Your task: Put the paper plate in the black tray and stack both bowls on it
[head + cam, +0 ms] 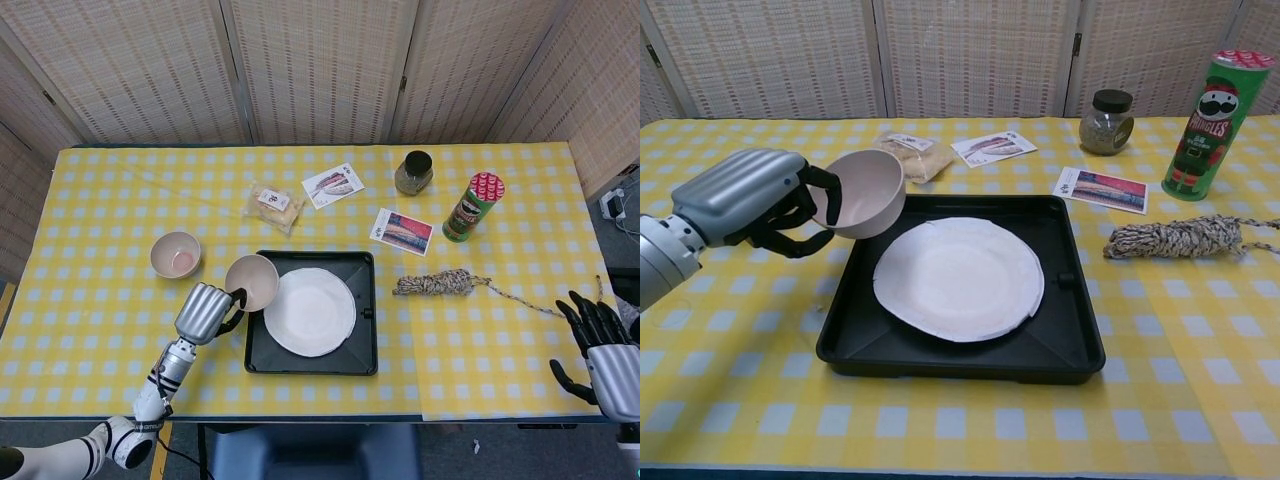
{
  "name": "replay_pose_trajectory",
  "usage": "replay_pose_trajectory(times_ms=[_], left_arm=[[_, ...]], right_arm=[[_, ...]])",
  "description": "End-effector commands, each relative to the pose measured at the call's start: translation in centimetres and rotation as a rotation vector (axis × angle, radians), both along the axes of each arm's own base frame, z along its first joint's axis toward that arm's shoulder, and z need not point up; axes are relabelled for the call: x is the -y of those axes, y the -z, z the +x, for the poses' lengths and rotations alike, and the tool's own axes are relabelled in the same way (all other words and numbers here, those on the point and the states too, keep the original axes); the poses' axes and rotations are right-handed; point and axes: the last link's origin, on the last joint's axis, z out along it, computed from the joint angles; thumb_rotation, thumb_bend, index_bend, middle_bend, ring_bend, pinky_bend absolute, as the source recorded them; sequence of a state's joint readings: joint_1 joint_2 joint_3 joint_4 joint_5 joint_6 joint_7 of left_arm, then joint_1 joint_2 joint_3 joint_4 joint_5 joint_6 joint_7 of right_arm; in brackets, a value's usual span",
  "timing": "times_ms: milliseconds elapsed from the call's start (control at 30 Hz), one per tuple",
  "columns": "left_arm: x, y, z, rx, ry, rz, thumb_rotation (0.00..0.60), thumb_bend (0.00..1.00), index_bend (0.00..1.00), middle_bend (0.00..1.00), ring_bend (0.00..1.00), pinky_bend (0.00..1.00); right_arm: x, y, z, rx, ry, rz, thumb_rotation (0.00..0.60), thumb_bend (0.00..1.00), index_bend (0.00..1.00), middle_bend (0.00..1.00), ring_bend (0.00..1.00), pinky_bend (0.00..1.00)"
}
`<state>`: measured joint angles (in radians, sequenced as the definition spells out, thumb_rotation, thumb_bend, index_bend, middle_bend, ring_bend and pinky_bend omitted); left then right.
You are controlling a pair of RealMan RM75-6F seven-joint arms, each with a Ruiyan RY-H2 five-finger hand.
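While the paper plate (958, 278) is lying flat inside the black tray (1080, 345), the left hand (752, 200) is carrying the first bowl (865, 193) above the tray's far-left corner, fingers hooking over its near rim (a pinch on the edge, which is likely why the bowl is tilting toward the hand). Held clear of the tray wall like this, it looks ready to travel right and settle at the plate's middle. The second bowl (175, 253) is waiting on the yellow checked tablecloth (100, 220), well to the left of the tray. The right hand (605, 350) is hanging off the table's near-right corner, fingers spreading wide, holding nothing.
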<state>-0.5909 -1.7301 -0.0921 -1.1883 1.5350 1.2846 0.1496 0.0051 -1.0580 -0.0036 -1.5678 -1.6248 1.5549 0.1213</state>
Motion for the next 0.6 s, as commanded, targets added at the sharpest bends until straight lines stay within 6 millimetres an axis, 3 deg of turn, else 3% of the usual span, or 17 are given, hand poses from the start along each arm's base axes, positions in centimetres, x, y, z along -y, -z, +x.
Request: replay_pose_trajectory(times_ms=[33,300,600], left_arm=[[0.7,0.0,2.0,-0.008,0.052,0.002,0.6,0.46,0.62,1.0,1.0,1.0],[1.0,2.3,5.2,-0.023,0.073,-0.056,0.6,0.46,0.63,1.0,1.0,1.0],[1.7,5.9,6.9,-0.076,0.1,-0.105,0.6,0.46,0.63,1.0,1.0,1.0]], right_arm=[[-0.2,-0.2,0.1,0.006,-0.008,-0.001,0.6,0.38,0.0,0.0,0.0,0.0],[-1.2,-0.7,0.3,0.027,-0.03,-0.011,0.6,0.38,0.0,0.0,0.0,0.0],[-2.0,-1.5,0.0,0.043,-0.025,-0.029,0.6,0.38,0.0,0.0,0.0,0.0]])
